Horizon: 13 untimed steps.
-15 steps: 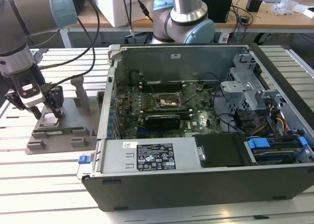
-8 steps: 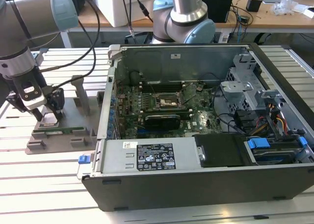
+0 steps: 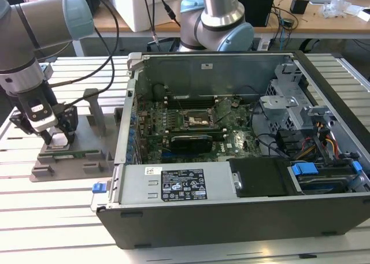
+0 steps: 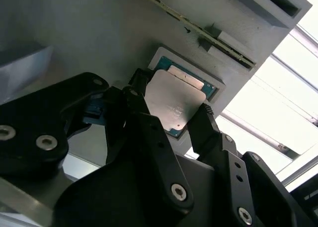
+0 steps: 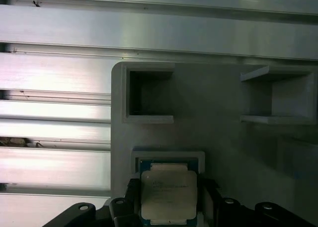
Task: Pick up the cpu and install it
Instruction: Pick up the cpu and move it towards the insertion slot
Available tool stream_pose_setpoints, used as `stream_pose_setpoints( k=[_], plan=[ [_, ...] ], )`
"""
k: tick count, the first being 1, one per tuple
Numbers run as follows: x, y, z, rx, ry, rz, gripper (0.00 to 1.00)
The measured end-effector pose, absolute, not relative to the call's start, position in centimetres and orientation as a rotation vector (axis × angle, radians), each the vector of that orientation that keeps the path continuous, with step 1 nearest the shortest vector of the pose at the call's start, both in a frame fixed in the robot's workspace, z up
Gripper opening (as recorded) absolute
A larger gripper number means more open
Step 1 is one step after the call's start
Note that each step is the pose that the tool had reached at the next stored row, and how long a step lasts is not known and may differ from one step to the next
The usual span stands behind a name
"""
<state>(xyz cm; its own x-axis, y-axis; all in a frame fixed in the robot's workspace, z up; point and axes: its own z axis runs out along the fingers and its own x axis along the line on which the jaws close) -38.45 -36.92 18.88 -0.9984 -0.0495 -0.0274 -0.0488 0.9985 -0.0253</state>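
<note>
Slatted table (image 3: 58, 218) carries a tray (image 5: 223, 98) at the exterior view's left, where the gripper (image 4: 171, 102) clasps the cpu (image 5: 169, 194) seated in its recess.

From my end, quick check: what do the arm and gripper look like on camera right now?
Silver-grey tubular arm with pale blue joint caps and a black cable looped alongside. The gripper is black, built of linked plates fastened with silver screws.

Silver-grey cpu (image 5: 169, 194) w/ thin green edge; black gripper (image 4: 171, 102); plain grey holder tray (image 5: 218, 103); silver table (image 3: 58, 218), ribbed slats; dk-grey PC case (image 3: 231, 218), green motherboard (image 3: 237, 140), blue clip (image 3: 304, 168).
</note>
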Motion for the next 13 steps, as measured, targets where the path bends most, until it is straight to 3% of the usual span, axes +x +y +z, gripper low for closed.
stream_pose_setpoints(
  k=[2,3,13],
  plan=[
    [-38.44,-36.92,18.88,-0.077,3.112,-0.038,0.60],
    [-38.44,-36.92,18.88,-0.077,3.112,-0.038,0.54],
    [-38.44,-36.91,18.92,-0.078,3.112,-0.038,0.54]
  ],
)
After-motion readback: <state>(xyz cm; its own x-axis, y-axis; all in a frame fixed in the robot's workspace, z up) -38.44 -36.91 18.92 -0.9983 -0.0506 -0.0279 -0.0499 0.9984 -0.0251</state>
